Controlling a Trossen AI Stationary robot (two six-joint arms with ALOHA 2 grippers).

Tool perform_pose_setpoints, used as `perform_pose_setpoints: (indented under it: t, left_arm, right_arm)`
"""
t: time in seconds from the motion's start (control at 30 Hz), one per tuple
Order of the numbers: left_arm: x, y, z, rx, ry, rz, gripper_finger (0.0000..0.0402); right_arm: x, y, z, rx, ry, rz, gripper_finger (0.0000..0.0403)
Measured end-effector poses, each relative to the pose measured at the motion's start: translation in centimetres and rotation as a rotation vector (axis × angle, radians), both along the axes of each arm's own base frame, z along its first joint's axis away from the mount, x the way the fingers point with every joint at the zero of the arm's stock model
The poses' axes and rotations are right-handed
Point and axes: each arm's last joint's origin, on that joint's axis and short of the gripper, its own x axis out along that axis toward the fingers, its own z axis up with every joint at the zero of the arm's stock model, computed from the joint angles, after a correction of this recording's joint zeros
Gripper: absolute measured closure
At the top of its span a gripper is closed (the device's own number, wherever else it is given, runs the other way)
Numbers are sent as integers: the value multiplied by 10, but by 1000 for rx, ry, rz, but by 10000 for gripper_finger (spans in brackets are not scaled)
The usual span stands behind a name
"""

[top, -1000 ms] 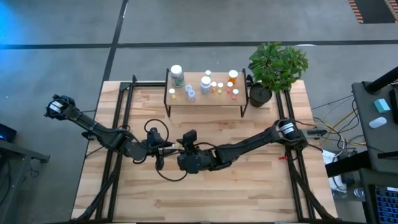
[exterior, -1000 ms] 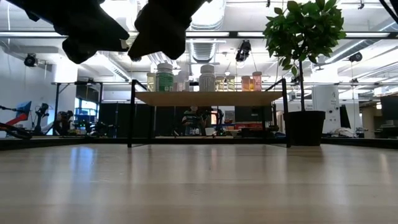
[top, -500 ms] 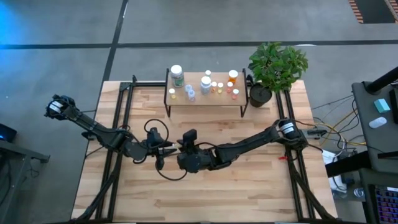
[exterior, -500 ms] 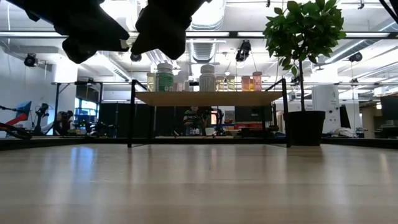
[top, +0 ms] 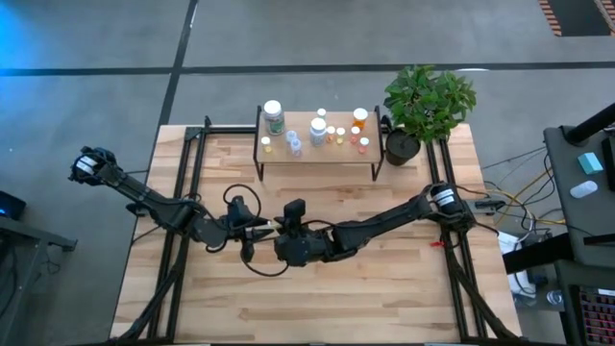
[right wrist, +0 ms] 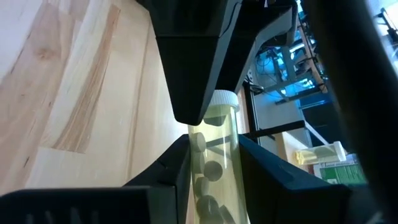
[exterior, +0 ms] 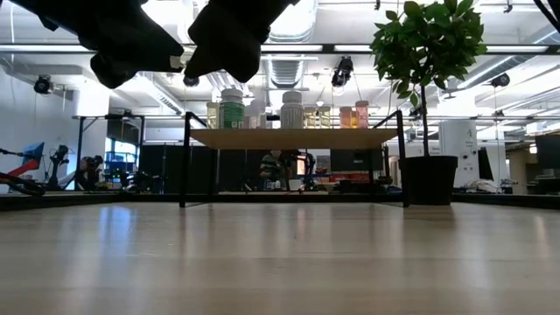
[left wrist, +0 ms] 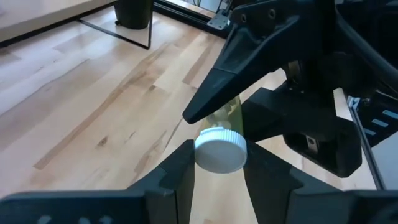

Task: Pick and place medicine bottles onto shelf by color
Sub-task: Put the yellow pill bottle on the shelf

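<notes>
A clear greenish-yellow pill bottle with a white cap (left wrist: 221, 149) is held between both grippers above the middle of the table; its pills show in the right wrist view (right wrist: 211, 158). My left gripper (top: 261, 228) is shut on its cap end. My right gripper (top: 281, 232) is shut on its body. The shelf (top: 317, 154) stands at the table's far edge and carries several bottles: a green-labelled one (top: 274, 116) at its left, white ones (top: 317, 130) in the middle, orange ones (top: 359, 118) at its right. My left gripper pinches the bottle's white cap (left wrist: 219, 163) between its two fingers, coming level from the table's left. The bottle lies level, along the fingers, clear of the table. My right gripper pinches the bottle's clear body (right wrist: 214, 177) between its two fingers (right wrist: 177, 168), coming level from the table's right, along the bottle. The capped end (right wrist: 224, 98) points away from it toward the left gripper. The bottle is lifted clear of the table.
A potted plant (top: 425, 101) stands at the far right, next to the shelf. Black frame rails (top: 181, 183) run along the table's left and right sides. Bare tabletop (top: 317, 298) lies between the arms and the near edge.
</notes>
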Motion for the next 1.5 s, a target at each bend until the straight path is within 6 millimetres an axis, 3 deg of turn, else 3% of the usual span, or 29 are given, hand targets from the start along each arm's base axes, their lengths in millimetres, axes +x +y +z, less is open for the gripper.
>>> perform_pose_setpoints:
  t: [0.13,0.47,0.8,1.03,1.17,1.33,1.5]
  left_arm:
    - [0,0,1,18,2,-7,288]
    - [-1,2,6,52,-18,12,190]
    - [-11,8,19,152,-63,15,178]
    - [-17,11,27,236,-92,-13,178]
    - [-20,12,31,286,-104,-30,178]
    - [-20,12,29,344,-186,-51,178]
    - [-22,13,20,353,-295,-39,178]
  right_arm:
    - [0,-1,0,13,0,-8,302]
    - [-2,-9,0,92,13,-18,303]
    - [-16,-22,8,220,-16,-32,303]
    - [-45,-34,21,304,-138,1,303]
    - [-72,-48,30,359,-258,3,303]
    - [-112,-72,34,424,-543,4,303]
    - [-153,-85,18,436,-822,23,303]
